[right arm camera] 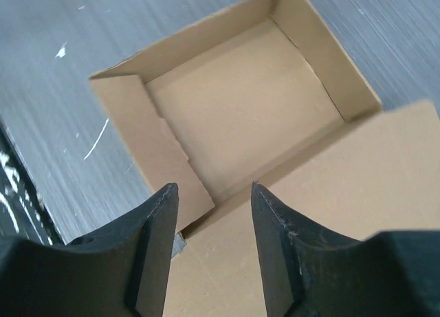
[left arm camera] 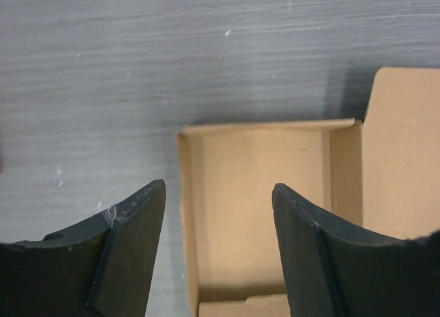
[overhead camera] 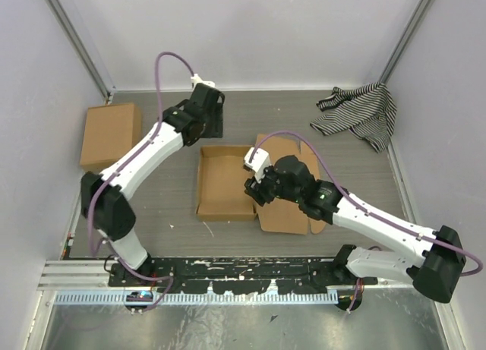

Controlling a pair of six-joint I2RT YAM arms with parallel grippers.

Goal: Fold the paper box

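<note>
Right end effector [right arm camera: 214,186]: jaws partly apart, nothing between the pads. It hovers over the crease where the tray meets the lid, at the near corner.
Left end effector [left arm camera: 218,188]: jaws wide and empty, poised above the far wall of the tray. No contact that I can make out.

Paper box [overhead camera: 225,181]: mid-worktop, between my two arms.

Status (my estimate): past halfway.
- Done: the base is a shallow rectangular tray, and the walls stand on every side I can see. The near wall has an inner flap [right arm camera: 148,141] turned into the tray, with a small stepped tab cut in its edge. I cannot tell whether it is fully seated.
- Not done: the lid panel [overhead camera: 282,217] lies open and flat, just right of the tray and partly under my right arm. Its side ears look unfolded.
- Remaining: swing the lid over and tuck the ears and front edge.

Materials: plain brown cardboard, matte, with clean die-cut edges and scored creases. It seems stiff enough to hold its walls up unaided.
The worktop [overhead camera: 175,213] is grey with a fine wood-grain texture and white flecks and scratches.

Elsewhere: a second cardboard box [overhead camera: 111,134], ready-formed, sits at far left, well apart. A striped cloth [overhead camera: 358,113], soft and crumpled, lies in the far right corner.
</note>
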